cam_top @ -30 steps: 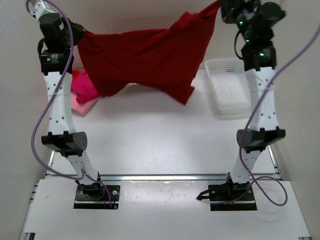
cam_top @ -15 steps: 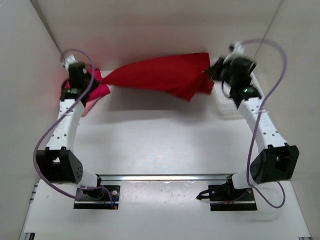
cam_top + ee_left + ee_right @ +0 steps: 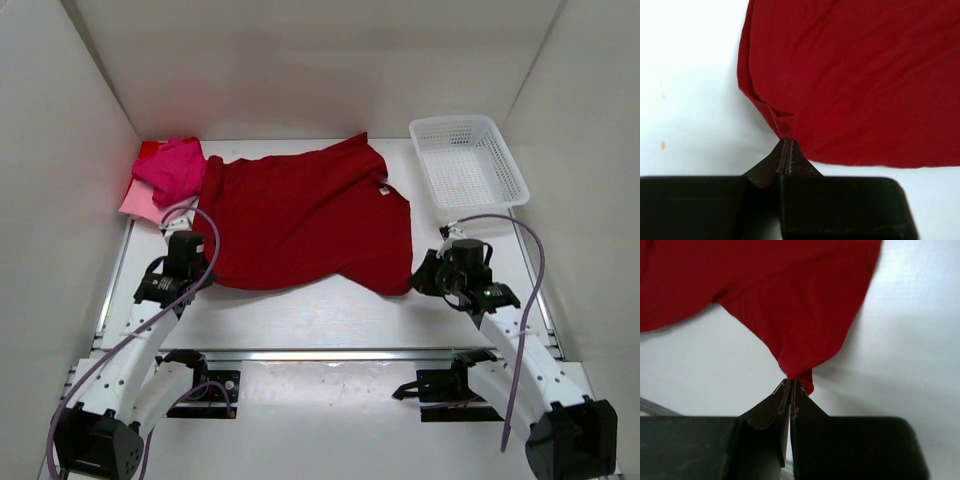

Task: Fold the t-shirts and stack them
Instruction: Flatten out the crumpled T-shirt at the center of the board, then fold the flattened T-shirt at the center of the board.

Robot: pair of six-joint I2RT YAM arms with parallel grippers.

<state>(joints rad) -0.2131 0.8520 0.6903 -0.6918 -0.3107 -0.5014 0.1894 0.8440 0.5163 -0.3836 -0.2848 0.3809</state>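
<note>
Both pairs of jaws are closed tight on cloth: the left gripper pinches a bunched corner of the crimson t-shirt, the right gripper its other near corner. Ahead of them the shirt lies spread on the table, its near edge wavy between the grips. Drawing the corners gently apart before release should straighten it. Beyond the left jaws sit the hot pink t-shirt and pale pink t-shirt; the basket lies beyond the right

Top cam overhead; wrist cams close-up, all share crimson shirt.
</note>
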